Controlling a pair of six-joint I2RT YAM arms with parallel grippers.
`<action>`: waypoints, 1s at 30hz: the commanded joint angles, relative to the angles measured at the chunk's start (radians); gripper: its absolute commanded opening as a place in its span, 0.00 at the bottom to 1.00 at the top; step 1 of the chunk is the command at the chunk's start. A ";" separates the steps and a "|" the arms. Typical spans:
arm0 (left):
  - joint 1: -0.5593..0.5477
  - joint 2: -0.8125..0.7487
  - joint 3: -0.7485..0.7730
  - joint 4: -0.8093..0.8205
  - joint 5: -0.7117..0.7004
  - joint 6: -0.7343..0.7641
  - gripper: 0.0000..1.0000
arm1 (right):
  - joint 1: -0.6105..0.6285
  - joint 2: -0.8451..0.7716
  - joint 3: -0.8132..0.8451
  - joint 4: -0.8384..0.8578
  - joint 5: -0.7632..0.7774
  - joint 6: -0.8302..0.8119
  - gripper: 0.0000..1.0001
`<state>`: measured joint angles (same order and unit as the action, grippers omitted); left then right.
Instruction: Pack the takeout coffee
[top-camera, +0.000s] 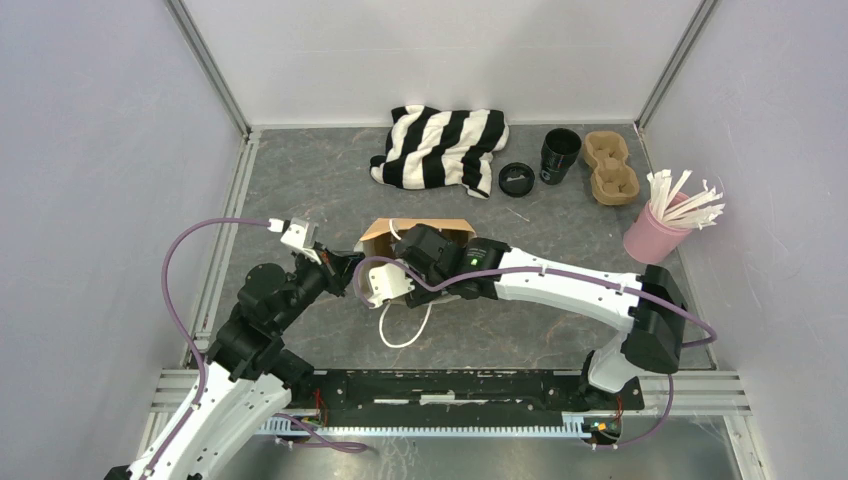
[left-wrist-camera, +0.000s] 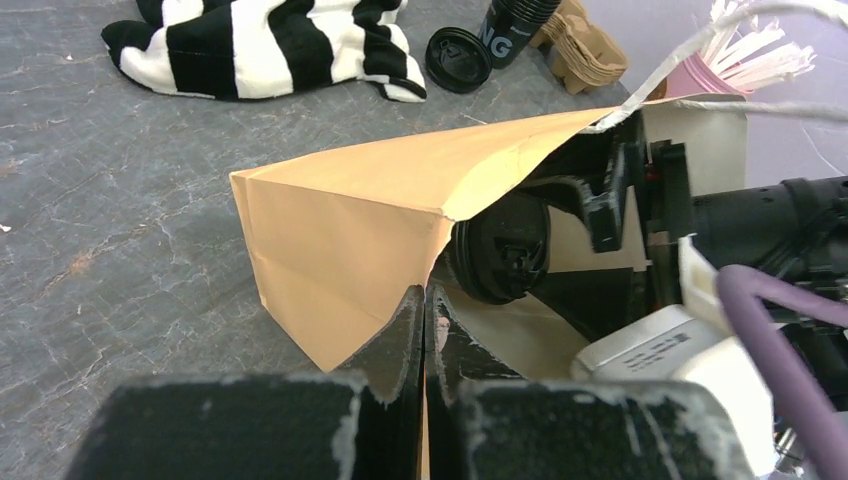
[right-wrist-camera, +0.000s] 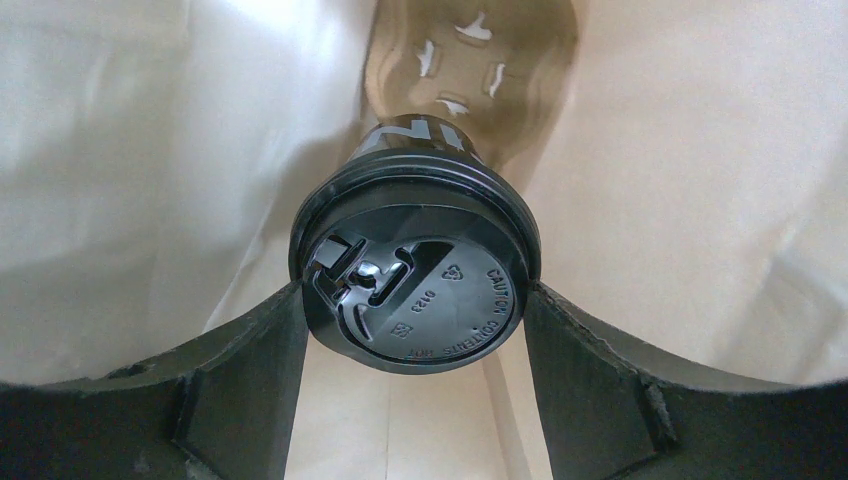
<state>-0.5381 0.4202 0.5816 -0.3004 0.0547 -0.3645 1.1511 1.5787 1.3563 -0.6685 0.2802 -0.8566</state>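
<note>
My right jaws (right-wrist-camera: 415, 300) stand wide around the takeout coffee (right-wrist-camera: 415, 265). They touch each side of its lid and hold it inside the brown paper bag (left-wrist-camera: 350, 240), whose paper walls fill the right wrist view. The lid faces my wrist. Raised letters spell "CAUTION" along its lower right rim, and more words curve on that I cannot read for certain. White letters on the cup's wall are cut off by the lid.

My left jaws (left-wrist-camera: 425, 320) are pressed together on the edge of the bag's mouth, at the bottom centre of the left wrist view. In the overhead view a white cord handle (top-camera: 384, 328) loops onto the table (top-camera: 300, 180) just below the bag.

The table is dark grey and veined like stone. Plain white walls (top-camera: 420, 50) close it in, with aluminium rails (top-camera: 210, 65) at the corners.

Across the upper part of the overhead view sit one black-and-white striped cloth (top-camera: 440, 148), one loose black lid (top-camera: 517, 179), one stack of lidless black cups (top-camera: 560, 155) and one stack of brown card carriers (top-camera: 611, 168) with two wells. The stack of cups shows white "NG" in the left wrist view. At the right edge is one pink cup (top-camera: 650, 238) of white sticks (top-camera: 685, 200), too many to count.

In all there are several black cups, two black lids and one bag.
</note>
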 joint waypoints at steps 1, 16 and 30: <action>0.003 -0.044 -0.047 0.073 -0.008 0.027 0.02 | -0.016 0.024 0.023 0.073 0.020 -0.040 0.53; 0.003 -0.037 -0.042 0.080 0.054 0.049 0.02 | -0.064 0.004 -0.026 0.139 0.126 -0.109 0.53; 0.004 -0.016 -0.009 0.064 -0.004 0.046 0.02 | -0.077 0.055 0.008 0.194 0.003 -0.061 0.53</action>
<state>-0.5381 0.3935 0.5205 -0.2520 0.0750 -0.3637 1.0855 1.6566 1.3575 -0.5491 0.2840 -0.9531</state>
